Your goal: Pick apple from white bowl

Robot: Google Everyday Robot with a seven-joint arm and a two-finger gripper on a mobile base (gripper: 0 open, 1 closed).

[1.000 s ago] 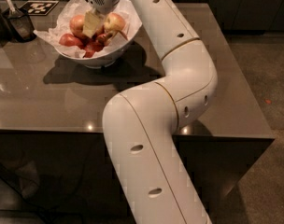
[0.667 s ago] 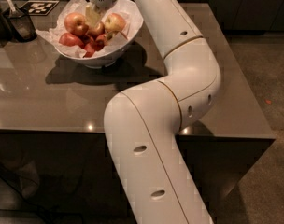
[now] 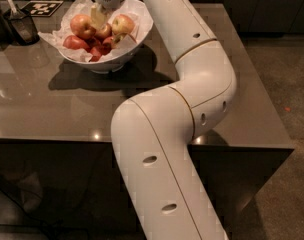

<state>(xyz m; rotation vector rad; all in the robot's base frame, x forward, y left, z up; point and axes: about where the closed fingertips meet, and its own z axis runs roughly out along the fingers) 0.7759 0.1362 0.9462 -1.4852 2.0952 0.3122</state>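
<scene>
The white bowl (image 3: 123, 55) stands at the back left of the dark table, lined with crumpled white paper and holding several apples. The apple (image 3: 82, 25), the largest one, pinkish-red with a pale blush, lies at the bowl's left. A yellower, red-streaked apple (image 3: 123, 24) lies at the right, with smaller dark red apples (image 3: 75, 42) below. My gripper (image 3: 98, 18) hangs down into the bowl from the white arm (image 3: 192, 59), between the big apple and the yellower one, close against the big apple's right side.
A dark cup with a utensil (image 3: 21, 26) stands left of the bowl. A black-and-white marker card (image 3: 41, 7) lies behind it. The table's front edge (image 3: 67, 138) runs across the middle, and its right edge (image 3: 272, 109) meets the floor side.
My gripper has opened partway inside the bowl. The apples and the bowl have stayed in place.
</scene>
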